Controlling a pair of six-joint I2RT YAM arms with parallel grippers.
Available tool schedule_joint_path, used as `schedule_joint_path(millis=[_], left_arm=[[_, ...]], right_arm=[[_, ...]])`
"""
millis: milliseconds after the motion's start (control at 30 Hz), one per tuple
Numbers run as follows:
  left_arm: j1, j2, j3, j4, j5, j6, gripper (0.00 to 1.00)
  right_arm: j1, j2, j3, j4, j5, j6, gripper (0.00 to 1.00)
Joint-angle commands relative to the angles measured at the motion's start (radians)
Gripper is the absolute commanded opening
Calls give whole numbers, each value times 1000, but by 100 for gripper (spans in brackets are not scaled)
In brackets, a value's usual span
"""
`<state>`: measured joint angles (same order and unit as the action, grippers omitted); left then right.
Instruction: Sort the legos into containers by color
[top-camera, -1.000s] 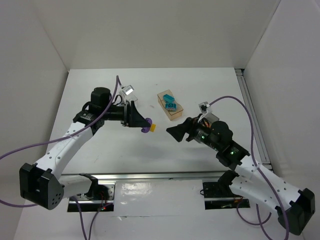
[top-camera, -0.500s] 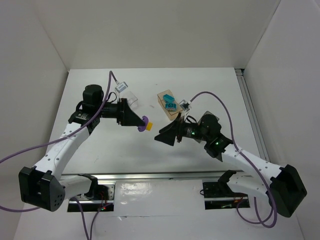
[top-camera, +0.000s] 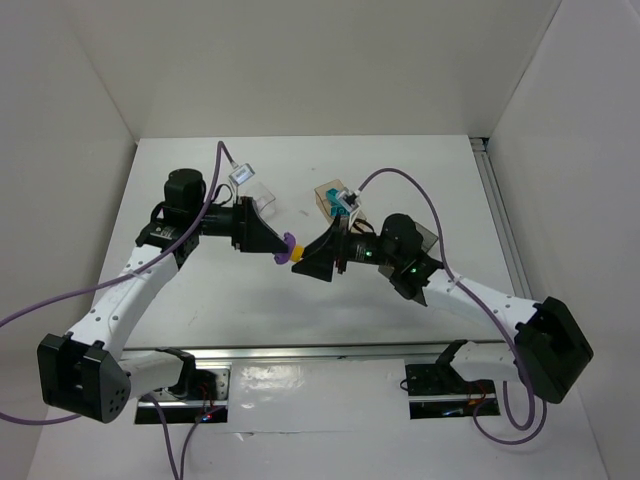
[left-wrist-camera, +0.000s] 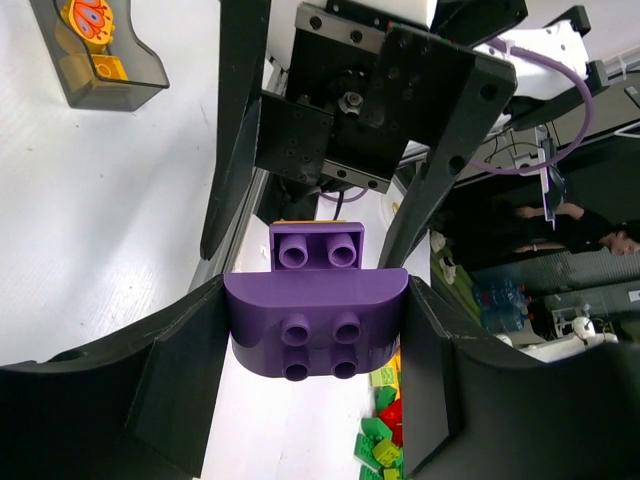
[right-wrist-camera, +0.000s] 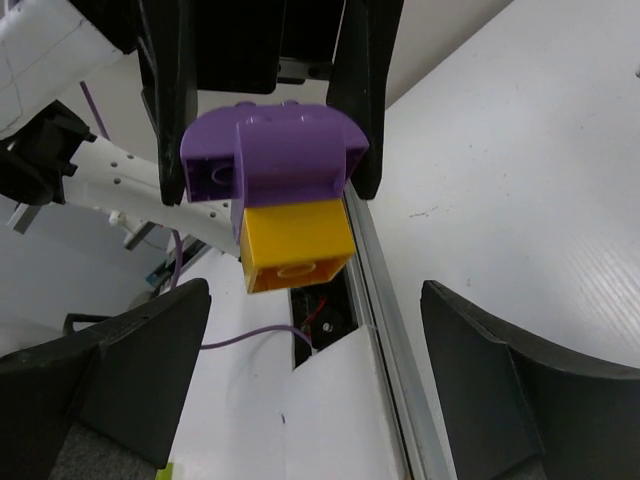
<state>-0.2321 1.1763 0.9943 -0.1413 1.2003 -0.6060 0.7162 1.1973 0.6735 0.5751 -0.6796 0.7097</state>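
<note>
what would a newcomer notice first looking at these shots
The two arms face each other nose to nose over the middle of the table. The left gripper is shut on a purple lego piece with an orange-yellow brick joined to its far end, held up off the surface. The right gripper points straight at it, fingers wide open either side of that brick without touching it. A dark grey box nearby holds orange-yellow pieces.

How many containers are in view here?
3: clear box beside the left arm, tan box partly behind the right arm, dark grey box top-left in left wrist view.
</note>
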Motion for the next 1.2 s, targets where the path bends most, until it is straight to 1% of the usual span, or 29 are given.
schedule_joint_path(millis=[0, 100, 200, 233, 333, 367, 500, 600, 667, 733, 767, 833, 967, 1067, 1100, 1133, 1167], left_arm=[[5, -3, -2, 25, 48, 34, 10], [5, -14, -11, 0, 48, 46, 10], [5, -14, -20, 18, 59, 55, 9], [14, -14, -20, 31, 59, 46, 9], [14, -14, -45, 68, 70, 17, 8], [14, -14, -45, 68, 70, 17, 8], [14, -14, -45, 78, 70, 17, 6], [14, -4, -34, 88, 70, -1, 5], [24, 14, -34, 156, 79, -49, 4], [33, 61, -5, 172, 79, -58, 3], [33, 81, 7, 172, 79, -58, 0], [33, 136, 44, 183, 79, -67, 0], [33, 196, 58, 233, 61, -103, 0], [33, 241, 87, 233, 48, -94, 0], [33, 265, 101, 221, 48, -80, 0], [43, 276, 125, 174, 29, -66, 0], [43, 289, 145, 128, -31, -48, 0]], right_arm=[[5, 37, 75, 137, -34, 19, 92], [5, 62, 87, 166, -43, 19, 87], [5, 91, 97, 207, -74, 51, 79], [5, 91, 97, 207, -74, 51, 69], [5, 82, 86, 230, -64, 72, 57], [5, 82, 86, 230, -64, 73, 48], [5, 82, 64, 239, -64, 82, 31], [5, 82, 55, 227, -52, 82, 30], [-6, 73, 31, 217, -43, 73, 30], [-18, 50, 14, 207, -31, 73, 30], [-33, 50, -1, 198, -31, 73, 30], [-56, 24, -15, 183, -22, 73, 30], [-81, 13, -38, 123, -6, 62, 29], [-101, 13, -48, 88, 14, 34, 29], [-101, 13, -48, 41, 23, 25, 29], [-101, 13, -48, 14, 49, 16, 29], [-113, -10, -48, -16, 70, 7, 29]])
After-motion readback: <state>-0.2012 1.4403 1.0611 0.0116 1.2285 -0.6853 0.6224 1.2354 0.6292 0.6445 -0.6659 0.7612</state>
